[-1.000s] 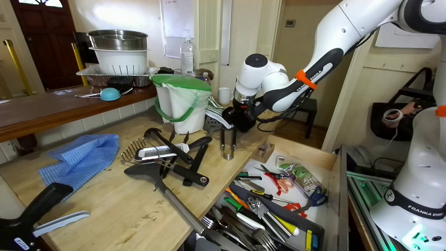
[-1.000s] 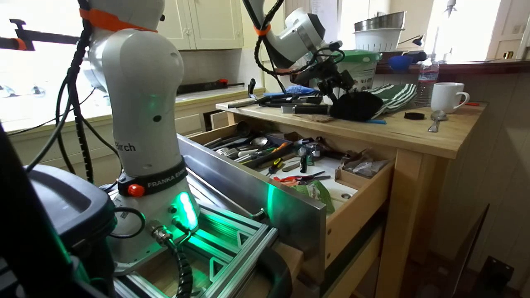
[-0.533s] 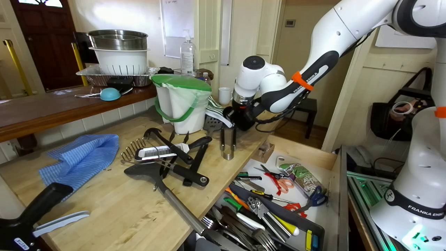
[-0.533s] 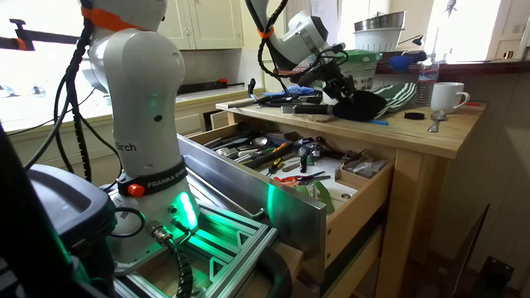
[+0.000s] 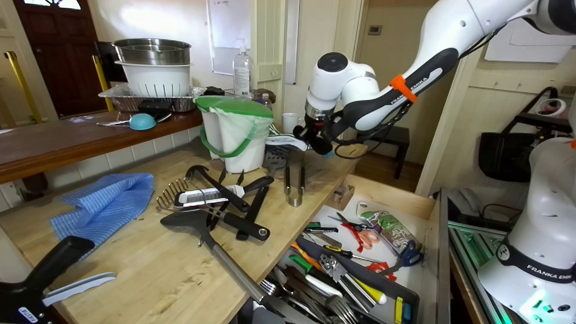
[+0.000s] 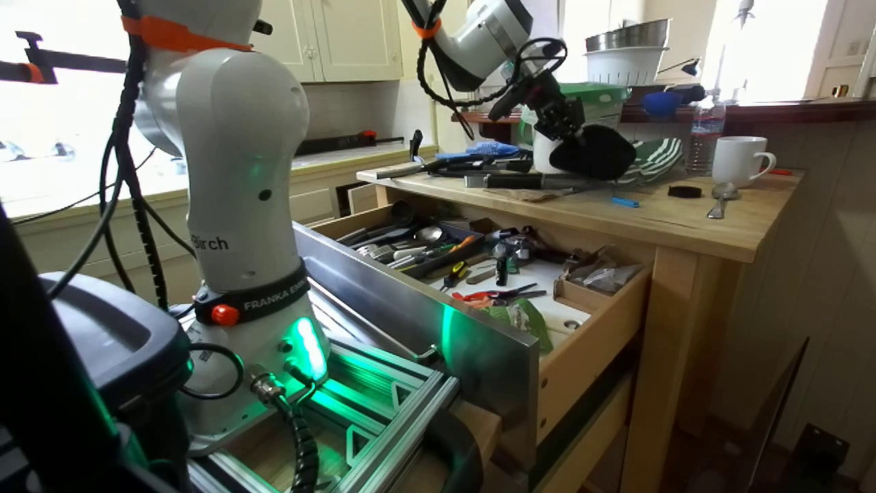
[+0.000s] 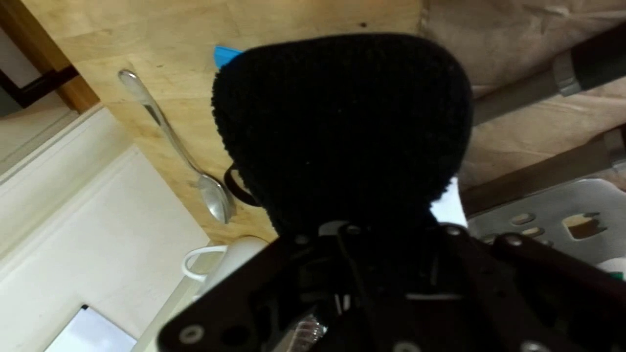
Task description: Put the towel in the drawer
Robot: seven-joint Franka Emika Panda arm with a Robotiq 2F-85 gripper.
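My gripper [image 6: 573,131] is shut on the black fuzzy end of the towel [image 6: 594,152], which hangs a little above the worktop. The towel's green-and-white striped part [image 6: 655,159] trails behind it beside the bucket, seemingly still resting there. In the wrist view the black end [image 7: 342,127] fills the middle, and the dark fingers of the gripper [image 7: 391,234] hardly stand out from it. The drawer [image 6: 493,370] is pulled out below the worktop, full of utensils. Its wooden side wall [image 5: 391,191] shows in an exterior view too.
A white bucket with a green lid [image 5: 243,139] stands by the towel. Near the gripper are tongs [image 5: 294,193], a white mug [image 6: 739,161], a water bottle [image 6: 707,137] and a spoon [image 7: 171,137]. A blue cloth [image 5: 108,202] and several utensils lie farther along the worktop.
My gripper has shut on the towel's black end and risen, lifting it off the worktop. The striped part seemingly still rests on the worktop behind it, and a small blue piece underneath is uncovered.
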